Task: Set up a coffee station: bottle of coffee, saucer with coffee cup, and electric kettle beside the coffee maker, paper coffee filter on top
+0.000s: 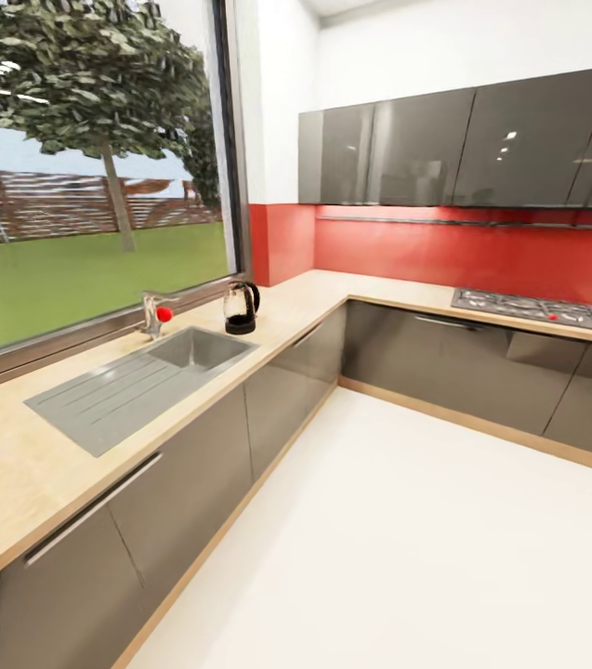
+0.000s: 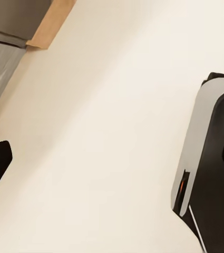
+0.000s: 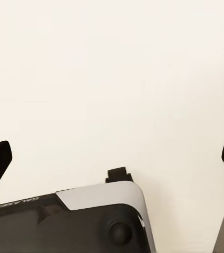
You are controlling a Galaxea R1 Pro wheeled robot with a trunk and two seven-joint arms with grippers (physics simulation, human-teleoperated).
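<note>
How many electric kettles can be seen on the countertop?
1. The electric kettle stands on the kitchen countertop, just beyond the sink, near the window. Others may be outside the picture.

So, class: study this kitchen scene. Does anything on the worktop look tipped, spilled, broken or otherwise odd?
Nothing stands out. The electric kettle stands upright on the kitchen countertop beside the sink, near the tap. The hob lies flat, and no spill shows.

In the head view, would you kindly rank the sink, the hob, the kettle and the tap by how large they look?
1. Sink, drainer included, though it sits nearest the camera.
2. Hob, farther off.
3. Kettle.
4. Tap, close to the kettle in apparent size, so those two are unsure.
</note>
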